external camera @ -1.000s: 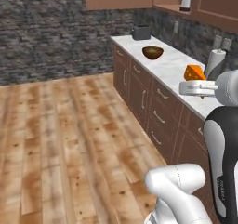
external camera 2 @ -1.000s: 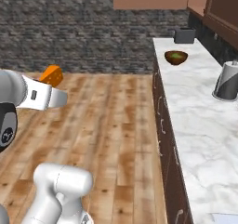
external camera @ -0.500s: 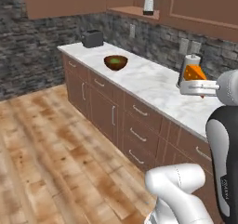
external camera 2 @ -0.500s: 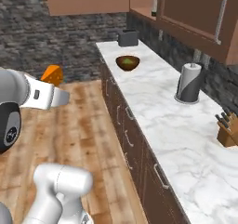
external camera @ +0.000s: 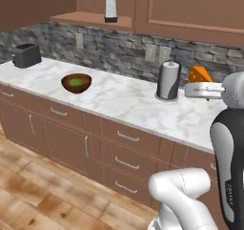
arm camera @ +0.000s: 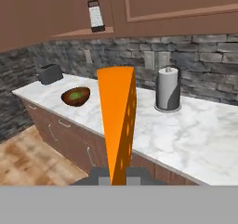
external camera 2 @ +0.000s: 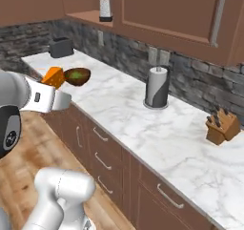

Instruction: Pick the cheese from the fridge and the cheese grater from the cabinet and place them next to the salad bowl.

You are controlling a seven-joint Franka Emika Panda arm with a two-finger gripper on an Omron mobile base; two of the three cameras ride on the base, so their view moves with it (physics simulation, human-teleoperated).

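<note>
Between the gripper (arm camera: 119, 179) fingers the cheese (arm camera: 118, 125) stands pinched at its narrow end, an orange wedge carried well above the floor, short of the worktop (external camera: 128, 100). Set against the pictures from a moment earlier, the whole scene has swung: the base has driven and turned, so the counter that lay off to one side and far away now runs slantwise across the view, near the robot, while the cheese sits in the gripper just as it did. That is camera travel, not a move of the things. I judge the fridge half of the job done and the carry close to delivery. The salad bowl (external camera: 76, 82) rests on the worktop toward the left, with bare marble on either side for the wedge. Still to fetch is the cheese grater (external camera: 110, 7), upright on the open shelf of the cabinet (external camera: 90, 19) above and behind the bowl. A toaster (external camera: 26, 55) stands at the far left, a paper towel roll (external camera: 168, 80) to the right of the bowl, a knife block (external camera 2: 222, 127) further right. From the left base camera the wedge partly hides behind the hand, and only a small tip of orange is visible beneath it.
</note>
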